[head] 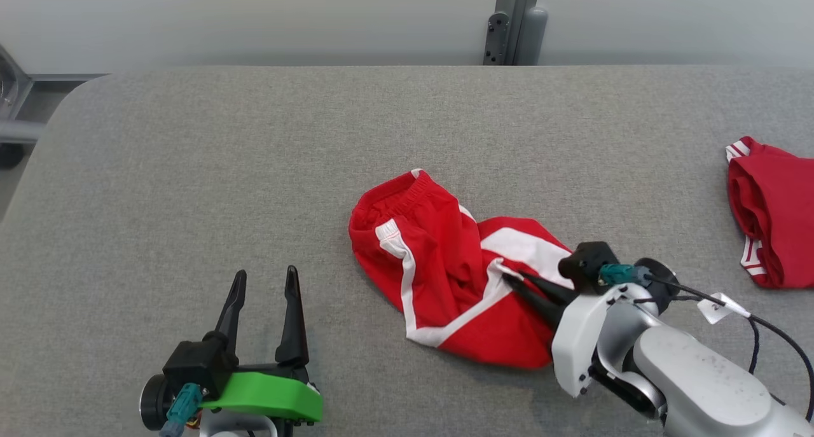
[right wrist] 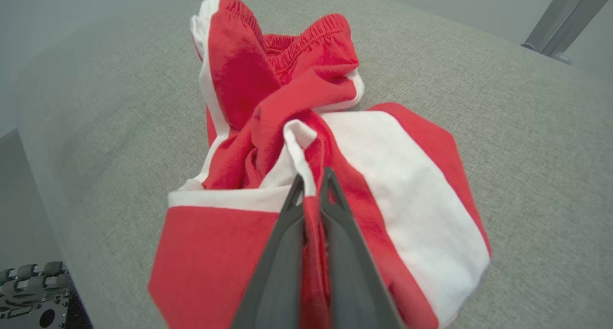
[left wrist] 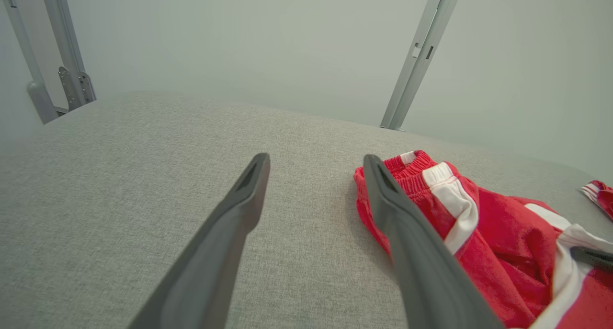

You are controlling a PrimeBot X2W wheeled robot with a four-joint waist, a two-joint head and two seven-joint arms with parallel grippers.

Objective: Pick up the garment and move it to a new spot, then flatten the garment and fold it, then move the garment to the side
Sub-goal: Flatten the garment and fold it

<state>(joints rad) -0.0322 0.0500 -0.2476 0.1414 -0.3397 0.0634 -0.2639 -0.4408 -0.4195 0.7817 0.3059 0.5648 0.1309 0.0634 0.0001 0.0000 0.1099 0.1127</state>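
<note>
The garment (head: 445, 265) is a pair of red shorts with white stripes, lying crumpled at the middle of the grey table (head: 191, 170). My right gripper (head: 509, 277) is shut on a raised fold of the garment's red and white cloth (right wrist: 306, 175), pinched between its two dark fingers. At the lower left my left gripper (head: 264, 284) stands open above bare table, a short way left of the garment. In the left wrist view the garment's elastic waistband (left wrist: 416, 168) lies just right of the gripper's right finger (left wrist: 383, 190).
A second red and white garment (head: 772, 214) lies at the table's right edge. A grey metal post (head: 515, 20) rises behind the far edge. Bare grey table stretches to the left and back of the garment.
</note>
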